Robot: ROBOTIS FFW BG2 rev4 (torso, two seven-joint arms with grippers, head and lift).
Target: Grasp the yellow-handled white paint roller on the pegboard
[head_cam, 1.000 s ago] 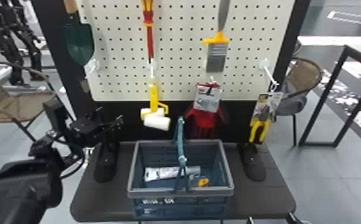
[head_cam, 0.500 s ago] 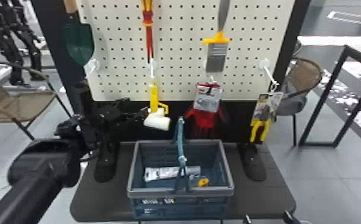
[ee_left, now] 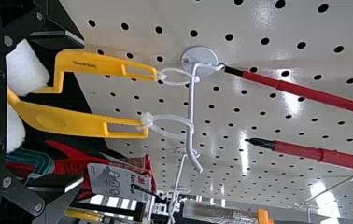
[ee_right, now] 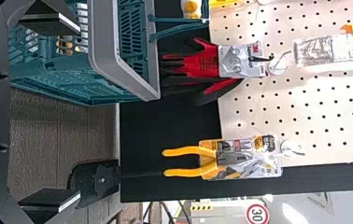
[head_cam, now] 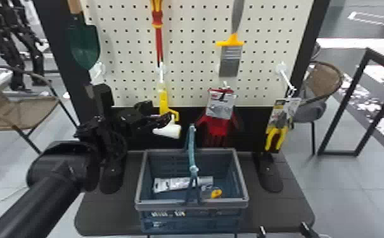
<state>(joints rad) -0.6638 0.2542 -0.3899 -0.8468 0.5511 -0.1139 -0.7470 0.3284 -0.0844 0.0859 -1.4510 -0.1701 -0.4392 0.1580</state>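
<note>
- The left pincer (head_cam: pixel 159 122) has come forward along the pegboard (head_cam: pixel 194 47) since a second ago. Then it hung well to the left of the paint roller (head_cam: pixel 169 129); now its tips overlap the roller's white sleeve.
- In the left wrist view its fingers stand wide apart, with the white sleeve (ee_left: pixel 23 70) and the yellow frame between them, not clamped.
- The roller has stayed hanging by its yellow handle on a white hook (ee_left: pixel 191 116), low on the pegboard, above the counter (head_cam: pixel 277 212).
- A blue-grey basket (head_cam: pixel 240 177) stands on the counter with its handle upright. A grey packet (head_cam: pixel 172 183) and a small yellow item (head_cam: pixel 216 192) lie in it.
- The right pincer (ee_right: pixel 48 112) is low, near the basket, with its fingers apart and holding nothing.
</note>
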